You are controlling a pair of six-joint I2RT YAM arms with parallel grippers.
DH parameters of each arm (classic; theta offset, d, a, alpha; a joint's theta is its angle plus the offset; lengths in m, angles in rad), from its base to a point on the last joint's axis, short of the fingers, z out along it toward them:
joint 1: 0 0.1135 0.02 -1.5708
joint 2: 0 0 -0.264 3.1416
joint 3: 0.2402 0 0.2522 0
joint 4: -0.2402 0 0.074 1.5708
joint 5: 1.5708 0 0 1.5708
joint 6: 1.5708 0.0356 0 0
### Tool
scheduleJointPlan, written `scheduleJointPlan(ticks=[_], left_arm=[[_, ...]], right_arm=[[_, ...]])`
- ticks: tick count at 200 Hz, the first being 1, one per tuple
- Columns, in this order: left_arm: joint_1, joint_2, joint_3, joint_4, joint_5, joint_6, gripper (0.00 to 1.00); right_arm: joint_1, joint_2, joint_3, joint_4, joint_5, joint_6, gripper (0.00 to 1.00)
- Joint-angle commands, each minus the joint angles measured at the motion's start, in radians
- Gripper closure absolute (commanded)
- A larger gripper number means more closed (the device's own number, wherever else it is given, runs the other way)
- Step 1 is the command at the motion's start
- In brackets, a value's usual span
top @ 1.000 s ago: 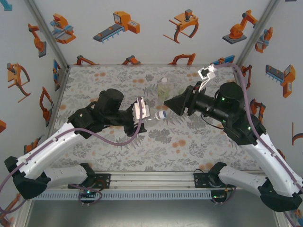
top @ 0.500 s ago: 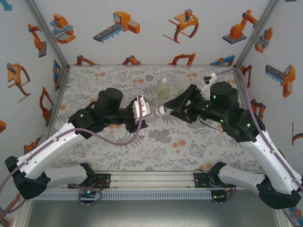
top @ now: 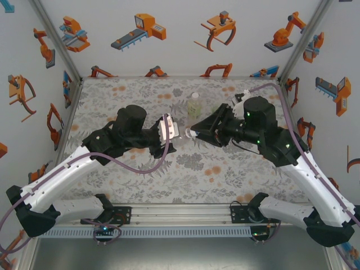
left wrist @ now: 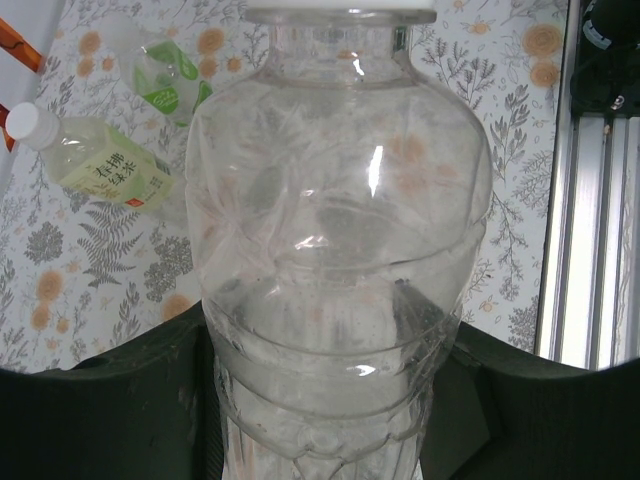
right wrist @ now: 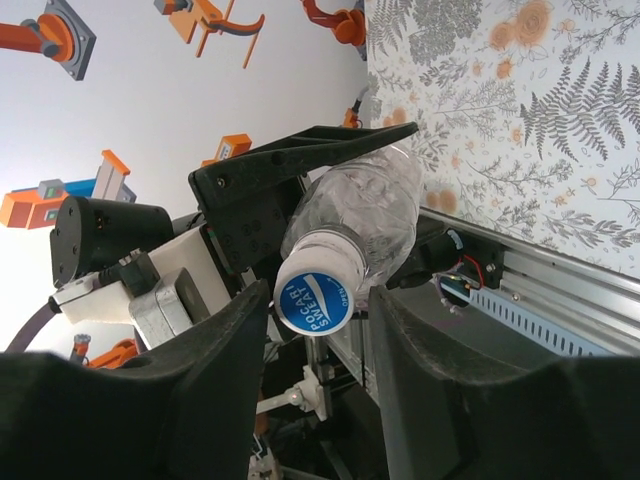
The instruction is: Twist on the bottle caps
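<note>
While the left gripper (left wrist: 330,340) clamps the clear bottle (left wrist: 335,230) sideways above the floral mat (top: 140,180), the right gripper (right wrist: 320,305) brackets its blue cap (right wrist: 314,292); whether it pinches that cap, I cannot tell. A labelled bottle (left wrist: 105,170) with a white cap (left wrist: 22,120) rests on the mat.

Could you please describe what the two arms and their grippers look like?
Left arm and right arm: white lower links, black joints and wrists, a purple cable along each. Left gripper and right gripper: black, tapered fingers. Small green lights dot the right arm.
</note>
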Motion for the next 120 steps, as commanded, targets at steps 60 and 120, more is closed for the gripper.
scheduleJointPlan(ticks=[60,120], left_arm=[[-0.003,-0.004,-0.003,0.007,0.038,0.004,1.00],[-0.003,0.019,0.020,-0.040,0.049,0.007,1.00]], right_arm=[[0.001,0.019,0.013,0.017,-0.043,-0.003,0.70],[0.001,0.092,0.136,-0.125,-0.065,-0.111,0.79]])
